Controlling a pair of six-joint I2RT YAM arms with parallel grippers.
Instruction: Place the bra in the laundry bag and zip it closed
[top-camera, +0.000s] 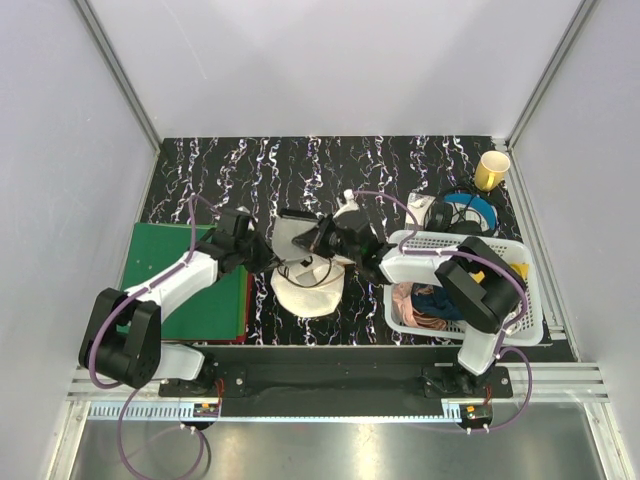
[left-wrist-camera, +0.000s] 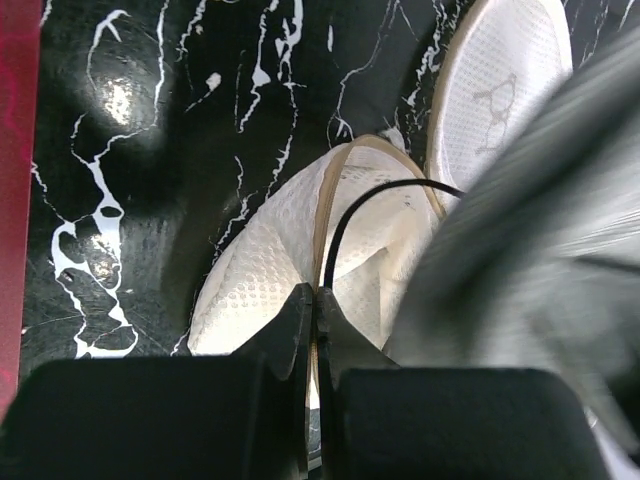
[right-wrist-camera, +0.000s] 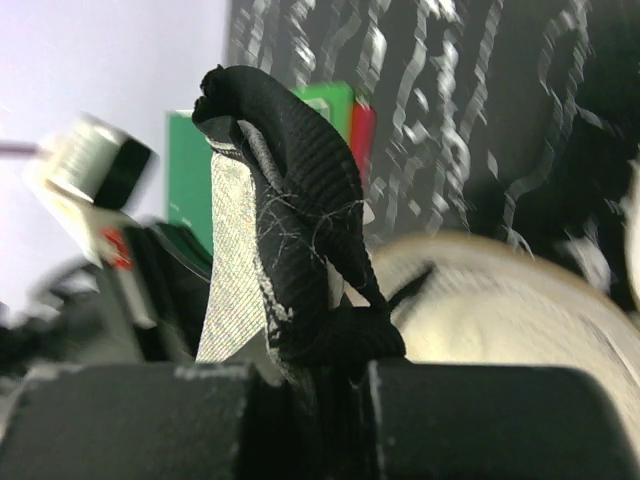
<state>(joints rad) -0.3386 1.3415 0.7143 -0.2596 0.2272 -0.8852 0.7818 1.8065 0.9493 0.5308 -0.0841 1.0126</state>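
Top external view puts the laundry bag (top-camera: 308, 292) at the centre of the mat (top-camera: 200, 180), its two halves spread open, with the lattice basket (top-camera: 528, 290) at its 3 o'clock. The left gripper (top-camera: 268, 252), at the bag's 9 o'clock, is pinched tight on a thin black strap. The right gripper (top-camera: 335, 240) clamps the black bra (right-wrist-camera: 300, 200) over the bag's 12 o'clock half. The thin black strap (left-wrist-camera: 380, 195) arcs across the rim. Left trailing outside, it would likely jam the zip, and a slipping left pinch could let the strap drop.
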